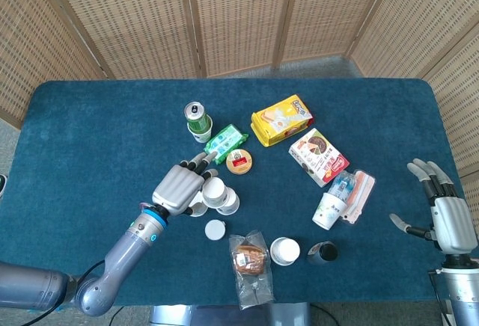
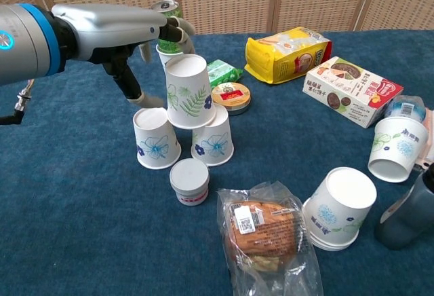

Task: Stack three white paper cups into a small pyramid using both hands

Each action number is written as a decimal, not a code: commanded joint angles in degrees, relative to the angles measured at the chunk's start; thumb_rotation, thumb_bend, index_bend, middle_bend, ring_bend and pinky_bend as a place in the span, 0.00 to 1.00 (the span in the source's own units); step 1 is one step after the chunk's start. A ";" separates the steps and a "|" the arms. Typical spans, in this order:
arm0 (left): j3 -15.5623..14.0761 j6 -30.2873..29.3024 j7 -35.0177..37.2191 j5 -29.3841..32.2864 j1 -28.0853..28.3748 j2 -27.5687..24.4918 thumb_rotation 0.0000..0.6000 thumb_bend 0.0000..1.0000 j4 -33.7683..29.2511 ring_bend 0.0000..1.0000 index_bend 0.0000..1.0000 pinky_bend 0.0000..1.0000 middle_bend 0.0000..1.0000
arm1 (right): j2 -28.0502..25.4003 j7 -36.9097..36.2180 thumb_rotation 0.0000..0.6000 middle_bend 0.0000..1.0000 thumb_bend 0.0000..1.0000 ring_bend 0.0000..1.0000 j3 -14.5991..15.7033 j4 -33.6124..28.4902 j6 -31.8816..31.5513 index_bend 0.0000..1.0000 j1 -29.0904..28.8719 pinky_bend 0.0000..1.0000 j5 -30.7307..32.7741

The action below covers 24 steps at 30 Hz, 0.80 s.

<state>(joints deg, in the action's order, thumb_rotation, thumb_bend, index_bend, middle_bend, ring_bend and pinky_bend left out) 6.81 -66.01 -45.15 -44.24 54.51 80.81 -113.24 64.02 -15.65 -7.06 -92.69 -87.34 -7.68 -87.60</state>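
Left hand [image 2: 129, 34]: fingers spread, holding nothing, hiding part of the far can [image 1: 197, 117].
Top cup [image 2: 188, 92]: upside down, resting on two cups.
Right hand [image 1: 447, 217]: fingers apart, empty; arm cut off.

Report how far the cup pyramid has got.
Done: two upside-down base cups stand side by side, and the leaf-print top cup sits on them, mostly over the right one. In hand: nothing; the left hand hovers open beside it, and the right hand is open at the table's edge. Left: perhaps centring the top cup.
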 commanded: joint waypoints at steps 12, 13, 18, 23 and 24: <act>0.33 -2.67 -2.80 -0.24 1.31 4.78 1.00 0.32 2.63 0.25 0.26 0.35 0.20 | -0.01 -0.35 1.00 0.10 0.20 0.04 -0.15 0.23 0.17 0.13 -0.05 0.13 0.28; 0.35 -2.96 -2.98 -0.29 1.30 5.01 1.00 0.32 2.71 0.27 0.27 0.36 0.23 | -0.01 -0.39 1.00 0.10 0.20 0.04 -0.17 0.27 0.21 0.13 -0.07 0.13 0.32; 0.54 -4.17 -3.53 -0.71 1.10 5.50 1.00 0.32 2.81 0.31 0.30 0.37 0.26 | 0.00 -0.48 1.00 0.10 0.20 0.04 -0.16 0.36 0.19 0.13 -0.08 0.13 0.21; 0.71 -4.36 -3.08 -0.88 0.68 5.08 1.00 0.33 2.30 0.32 0.31 0.37 0.27 | -0.03 -0.44 1.00 0.10 0.20 0.04 -0.09 0.23 0.15 0.13 -0.04 0.13 0.11; 0.69 -4.37 -3.03 -0.97 0.60 4.91 1.00 0.33 2.15 0.32 0.31 0.37 0.27 | -0.04 -0.40 1.00 0.11 0.20 0.04 -0.08 0.23 0.16 0.13 -0.03 0.13 0.11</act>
<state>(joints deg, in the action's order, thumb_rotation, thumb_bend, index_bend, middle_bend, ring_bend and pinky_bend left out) 7.50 -70.38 -48.23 -45.15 55.16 85.78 -111.03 63.99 -16.04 -7.14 -92.46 -87.18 -7.72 -87.49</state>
